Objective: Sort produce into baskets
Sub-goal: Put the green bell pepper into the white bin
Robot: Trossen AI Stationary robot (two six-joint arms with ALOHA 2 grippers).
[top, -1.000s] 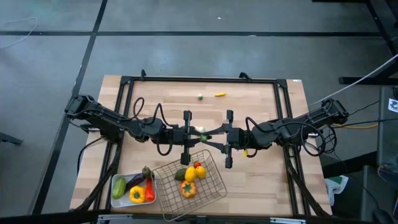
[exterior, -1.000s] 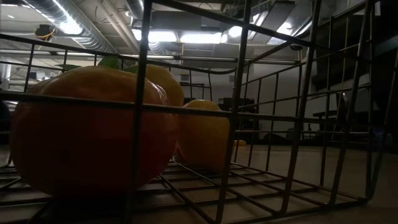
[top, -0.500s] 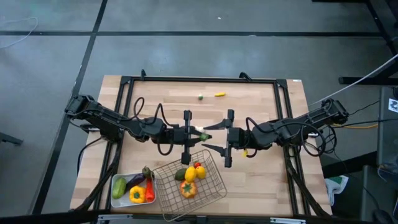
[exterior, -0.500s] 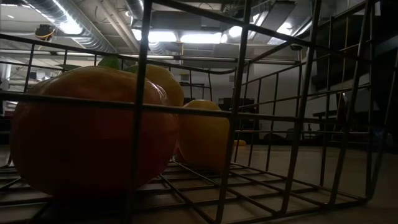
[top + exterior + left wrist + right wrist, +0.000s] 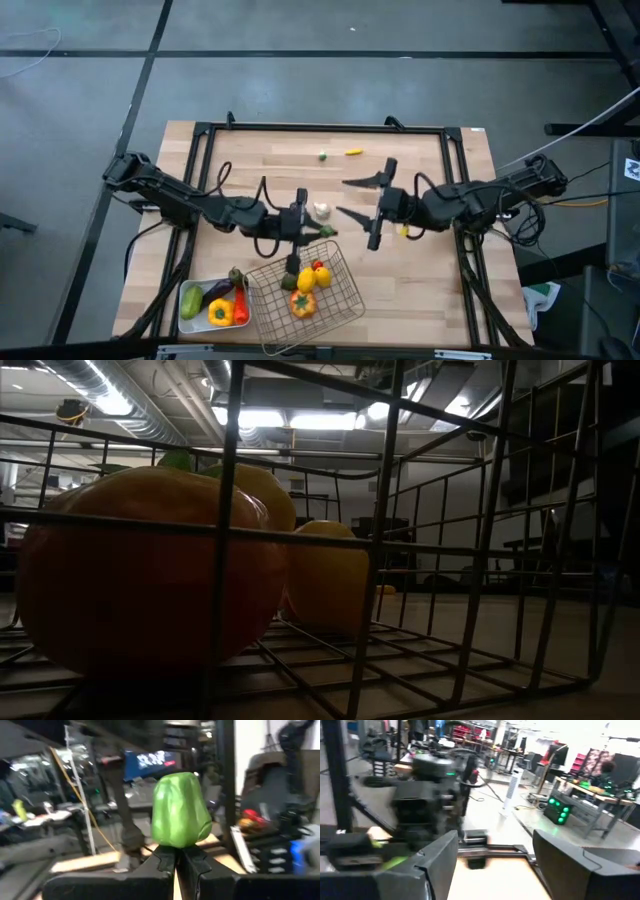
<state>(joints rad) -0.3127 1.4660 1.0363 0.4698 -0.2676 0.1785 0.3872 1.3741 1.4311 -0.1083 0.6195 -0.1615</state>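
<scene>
Left gripper (image 5: 175,857): clamped on green pepper (image 5: 180,810), glossy, lumpy, blunt-tipped.
Right gripper (image 5: 352,197): jaws spread, empty.
Wire basket (image 5: 340,297): holds yellow peppers.

A pale wooden surface (image 5: 420,290) is sitting inside a black metal frame (image 5: 320,127), with grey floor (image 5: 300,85) lying beyond its far edge.

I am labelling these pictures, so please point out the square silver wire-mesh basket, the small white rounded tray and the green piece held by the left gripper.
Square silver wire-mesh basket (image 5: 345,291): high view, right rim wire.
Small white rounded tray (image 5: 183,318): high view, left rim.
Green piece (image 5: 180,810): left wrist view, middle of its front.
</scene>
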